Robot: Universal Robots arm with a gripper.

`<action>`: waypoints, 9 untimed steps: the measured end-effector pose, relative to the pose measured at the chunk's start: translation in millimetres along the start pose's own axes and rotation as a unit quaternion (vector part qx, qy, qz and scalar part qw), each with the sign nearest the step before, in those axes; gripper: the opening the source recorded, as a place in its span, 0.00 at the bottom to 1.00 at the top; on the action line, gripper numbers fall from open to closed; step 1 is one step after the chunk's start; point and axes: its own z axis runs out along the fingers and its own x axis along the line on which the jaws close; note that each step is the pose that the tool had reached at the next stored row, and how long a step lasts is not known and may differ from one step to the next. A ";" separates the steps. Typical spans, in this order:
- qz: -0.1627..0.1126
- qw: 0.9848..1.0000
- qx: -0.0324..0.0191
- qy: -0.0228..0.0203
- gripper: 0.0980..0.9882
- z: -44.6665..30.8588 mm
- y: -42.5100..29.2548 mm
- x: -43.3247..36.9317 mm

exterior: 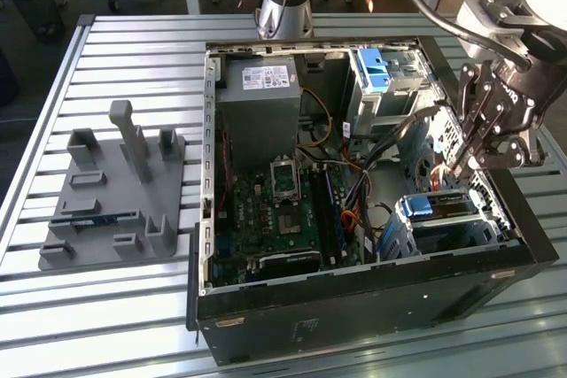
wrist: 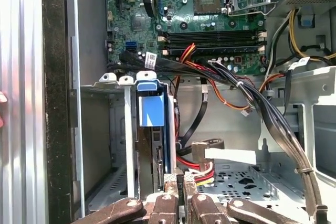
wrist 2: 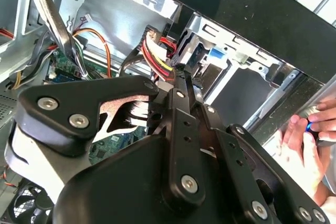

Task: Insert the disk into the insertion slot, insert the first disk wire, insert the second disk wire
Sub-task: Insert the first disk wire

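Note:
The disk (exterior: 445, 206) stands on edge inside the insertion slot (exterior: 483, 219), a silver drive bay at the case's corner on the exterior view's right. Its blue carrier tab (wrist: 151, 106) faces outward, and its dark connector edge (wrist: 156, 166) is exposed. My gripper (exterior: 462, 165) hangs just above the bay. In both wrist views its fingers (wrist: 170, 184) are pressed close together at a red-and-yellow disk wire (wrist: 202, 167) beside the disk's connector edge. That wire bundle (wrist 2: 157, 59) runs straight into my gripper (wrist 2: 181, 74).
A thick black cable bundle (wrist: 262, 103) crosses the case beside the bay. The motherboard (exterior: 283, 210), grey power supply (exterior: 257, 95) and a taller cage with a light-blue piece (exterior: 385, 68) occupy the case. A grey fixture plate (exterior: 115, 192) lies on the table. A person's hand (wrist 2: 307, 140) is outside the case wall.

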 end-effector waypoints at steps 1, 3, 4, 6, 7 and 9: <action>-0.001 1.000 0.000 -0.003 0.07 0.0 0.0 0.5; -0.002 1.000 0.001 -0.006 0.07 0.0 -0.1 1.7; -0.002 1.000 0.001 -0.008 0.07 0.1 -0.1 2.2; -0.004 1.000 0.001 -0.010 0.07 0.1 -0.1 3.5; -0.004 1.000 0.001 -0.010 0.07 0.1 -0.1 4.2; -0.004 1.000 0.001 -0.010 0.07 0.1 -0.1 4.2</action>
